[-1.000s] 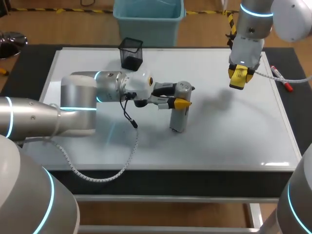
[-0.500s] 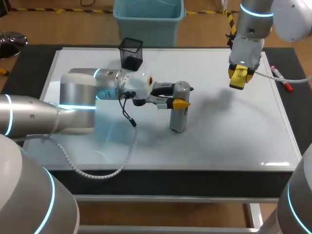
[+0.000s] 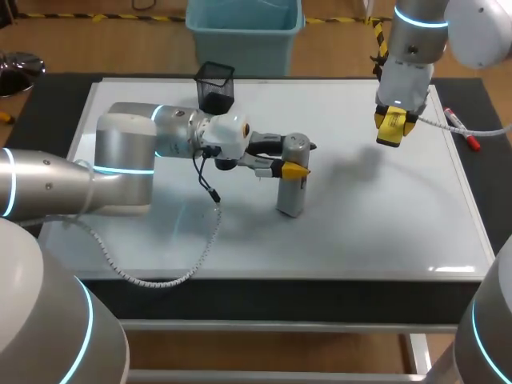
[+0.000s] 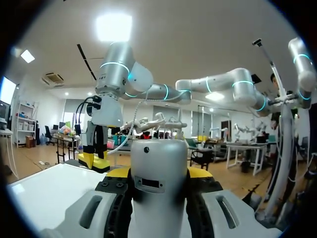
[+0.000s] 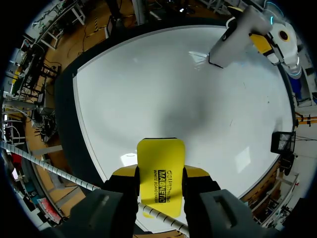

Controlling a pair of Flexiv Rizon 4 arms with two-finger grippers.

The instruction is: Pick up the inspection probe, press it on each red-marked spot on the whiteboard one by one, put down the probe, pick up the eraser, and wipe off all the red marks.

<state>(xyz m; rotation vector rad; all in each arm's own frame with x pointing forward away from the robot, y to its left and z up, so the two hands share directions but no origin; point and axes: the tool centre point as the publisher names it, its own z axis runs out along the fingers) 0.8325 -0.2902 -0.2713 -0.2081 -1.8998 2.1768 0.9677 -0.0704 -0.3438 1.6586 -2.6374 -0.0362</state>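
**Probe may slip under a slanted press**

The whiteboard covers most of the desk, and I see no red marks on it. At the frame's centre the left pincer is clamped on the probe, whose base rests on the board and which seems a little tilted. Pressing at this slant may make it slide or scratch. At upper right, the right pincer grips the eraser above the board. The arms could collide if they cross.

Robot lab: arms, whiteboard

Head camera looks down from behind, left wrist level and close, right wrist downward — all share the probe.
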